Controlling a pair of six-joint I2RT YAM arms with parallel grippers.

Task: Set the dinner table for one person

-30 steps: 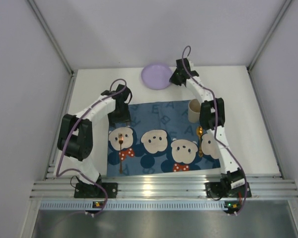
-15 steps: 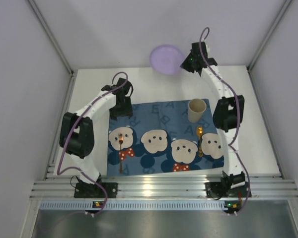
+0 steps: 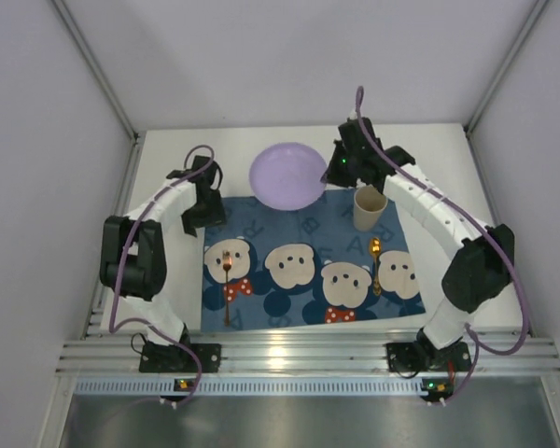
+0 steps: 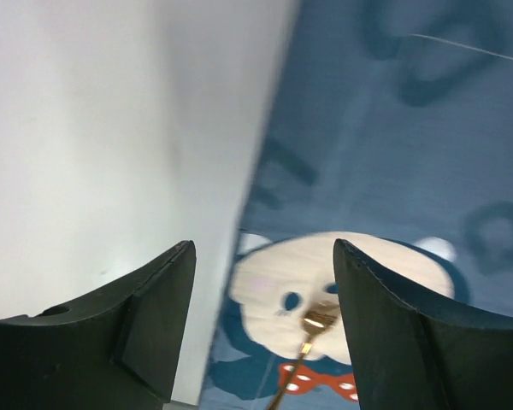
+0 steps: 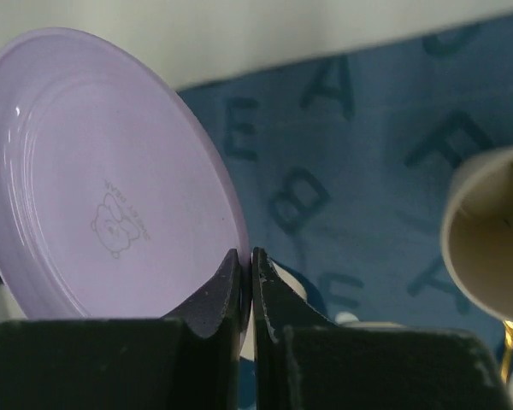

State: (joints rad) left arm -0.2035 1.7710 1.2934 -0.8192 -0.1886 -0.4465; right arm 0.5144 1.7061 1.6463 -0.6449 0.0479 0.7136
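My right gripper [image 3: 334,175] is shut on the rim of a lilac plate [image 3: 287,176] and holds it tilted over the far edge of the blue mouse-print mat [image 3: 308,245]. In the right wrist view the plate [image 5: 111,179] fills the left side, with my right gripper [image 5: 247,260] pinching its edge. A beige cup [image 3: 370,207] stands on the mat at the right; it also shows in the right wrist view [image 5: 487,235]. A gold fork [image 3: 227,278] lies at the mat's left, a gold spoon [image 3: 375,261] at its right. My left gripper [image 3: 203,210] is open and empty over the mat's left edge on the white dinner table [image 3: 476,215].
In the left wrist view my left gripper [image 4: 261,260] hangs over the boundary between the bare white tabletop [image 4: 94,145] and the mat [image 4: 393,137], with the fork [image 4: 312,329] below. Grey walls close in the table on three sides.
My right arm has brought the plate up from low at the back to high over the mat's far edge. My left arm has shifted a little to the left.
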